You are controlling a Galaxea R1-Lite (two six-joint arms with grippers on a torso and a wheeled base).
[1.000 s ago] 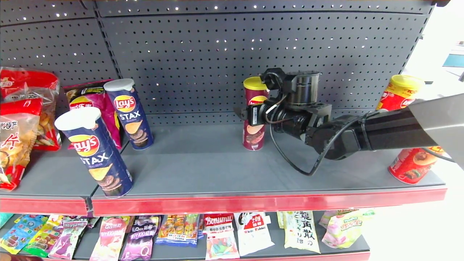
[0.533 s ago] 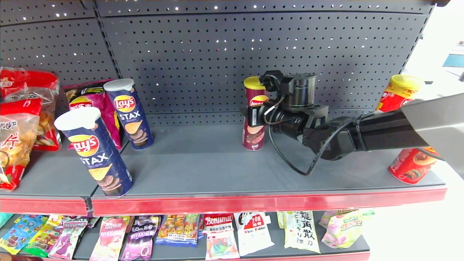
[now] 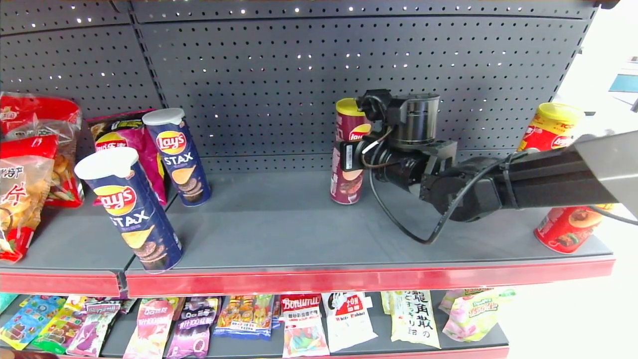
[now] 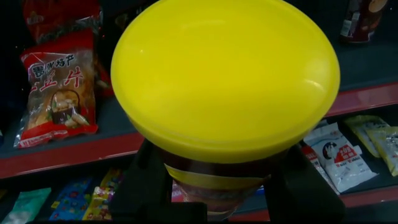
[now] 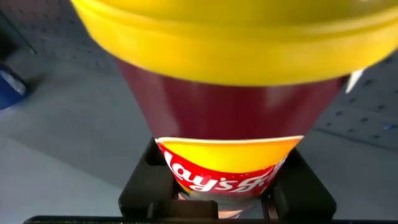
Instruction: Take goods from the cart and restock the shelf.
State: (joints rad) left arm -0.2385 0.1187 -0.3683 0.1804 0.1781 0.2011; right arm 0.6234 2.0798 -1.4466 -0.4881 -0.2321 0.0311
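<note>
– Maroon can [image 3: 344,185]: where do you have it?

– On the shelf [image 3: 299,234], about midway along and close to the back edge, in front of the pegboard [image 3: 279,89]. It leans a little, with the yellow lid tipped toward the right end. The base is at the board or just above it; the head view does not settle which.

– And the hold?

– Your right gripper [image 3: 347,158] comes in from the right end. Its fingers [image 5: 144,182] pinch the maroon can across its middle, one on each side. A grip at mid-height leaves the base free to meet the board, which is probably why you took it there.

– Why that spot?

– My guess is the gap. Two blue cans [image 3: 130,209] stand toward the left end. Two red cans [image 3: 568,227] stand toward the right end, one at the back and one near the front edge. The stretch between them is where a new can fits.

– The other arm?

– Your left gripper [image 4: 217,196] is clamped on a second can [image 4: 224,74], lid toward the wrist camera, with snack bags [image 4: 59,87] on shelving behind it. It looks like the next one to go up.

– What should you watch?

– A tall, narrow can tips easily. Bring it upright with the base flat before you let go.
</note>
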